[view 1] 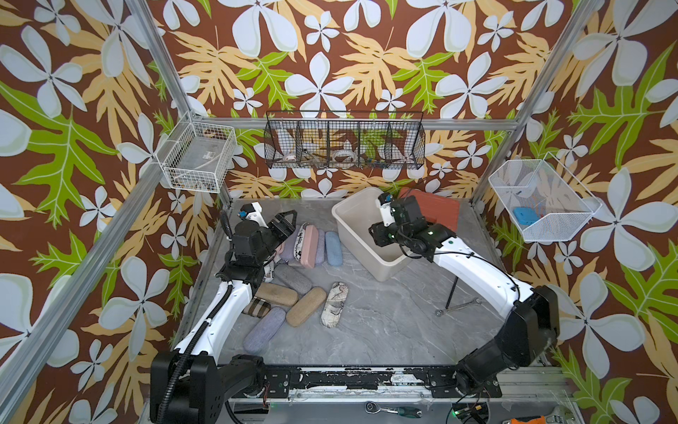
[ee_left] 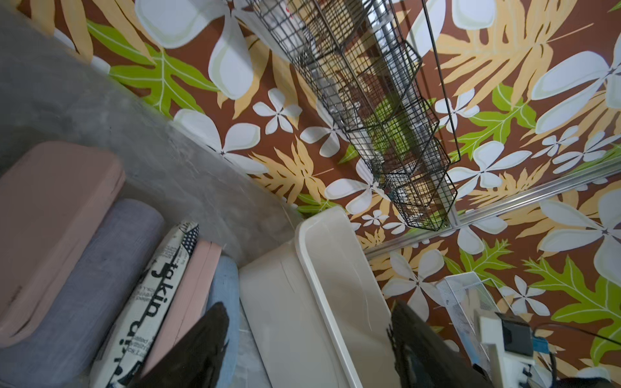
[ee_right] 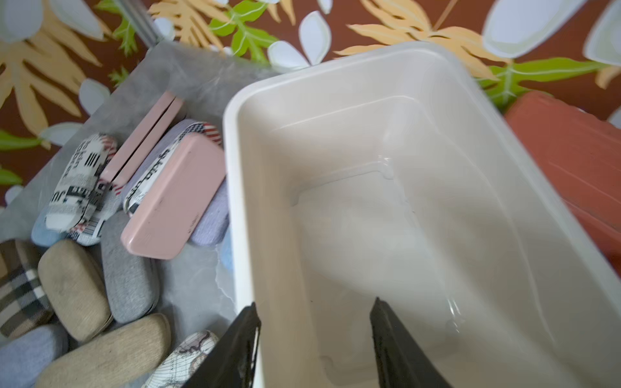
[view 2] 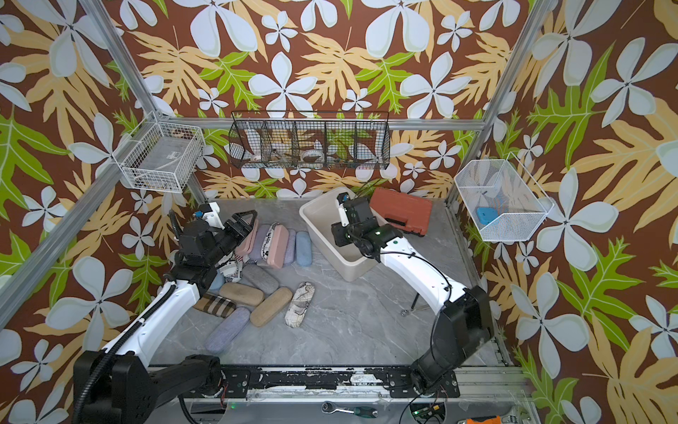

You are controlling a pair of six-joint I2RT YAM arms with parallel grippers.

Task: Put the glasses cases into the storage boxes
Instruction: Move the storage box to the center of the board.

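Our left fingers (ee_left: 201, 346) spread empty over the oblong glasses cases (view 1: 311, 244), right fingers (ee_right: 396, 342) parted over the open inside of the cream-white plastic tub (ee_right: 232, 168).

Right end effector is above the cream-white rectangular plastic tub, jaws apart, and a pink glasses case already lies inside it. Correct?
No. The cream-white rectangular plastic tub is empty, as the right wrist view shows; the pink glasses cases lie in the pile beside it. The right end effector is above it, jaws apart.
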